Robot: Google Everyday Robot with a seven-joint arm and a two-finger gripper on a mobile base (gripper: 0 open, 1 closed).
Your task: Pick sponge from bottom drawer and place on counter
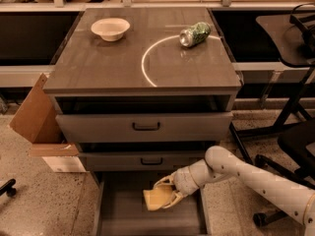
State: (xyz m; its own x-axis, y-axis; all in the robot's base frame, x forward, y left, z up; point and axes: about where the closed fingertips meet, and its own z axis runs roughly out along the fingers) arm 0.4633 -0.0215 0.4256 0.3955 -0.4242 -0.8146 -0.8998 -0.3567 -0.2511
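The pale yellow sponge (156, 199) is held in my gripper (165, 194), lifted above the floor of the open bottom drawer (118, 220). My white arm reaches in from the lower right. The gripper is shut on the sponge, just below the front of the middle drawer. The counter (98, 65) is the dark wood-grain cabinet top with a white arc line, above the three drawers.
A white bowl (110, 28) and a green crushed can (195, 34) lie on the counter. Two upper grey drawers (145, 127) stick out slightly. A cardboard box (42, 127) stands at the left, black chair legs (275, 122) at the right.
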